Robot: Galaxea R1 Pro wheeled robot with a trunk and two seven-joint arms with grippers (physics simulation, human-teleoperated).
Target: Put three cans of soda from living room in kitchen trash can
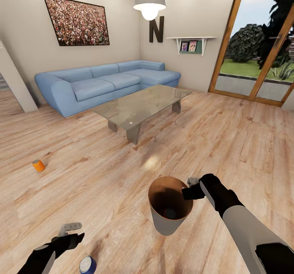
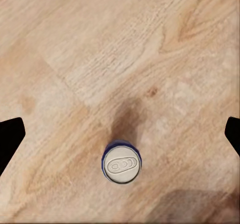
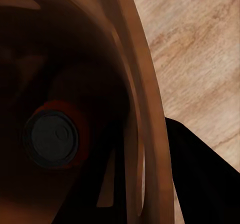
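Observation:
I am in the living room. My right gripper [image 1: 189,192] is shut on the rim of the tash can [image 1: 166,225], holding it just above the floor. One can of soda [image 1: 169,213] lies at the bottom of the bin; the right wrist view shows its reddish body [image 3: 52,138] inside the copper wall [image 3: 145,109]. A dark blue can [image 1: 87,264] stands upright on the floor. My left gripper [image 1: 72,233] hovers open above it, fingers wide apart around the can [image 2: 121,163] in the left wrist view. An orange can [image 1: 38,165] lies on the floor far left.
A glass coffee table [image 1: 141,104] stands ahead, with the light-blue corner sofa [image 1: 106,82] behind it. Glass garden doors [image 1: 257,54] are at the right. A wall corner [image 1: 14,82] juts in at the left. Wooden floor stretches between me and the table.

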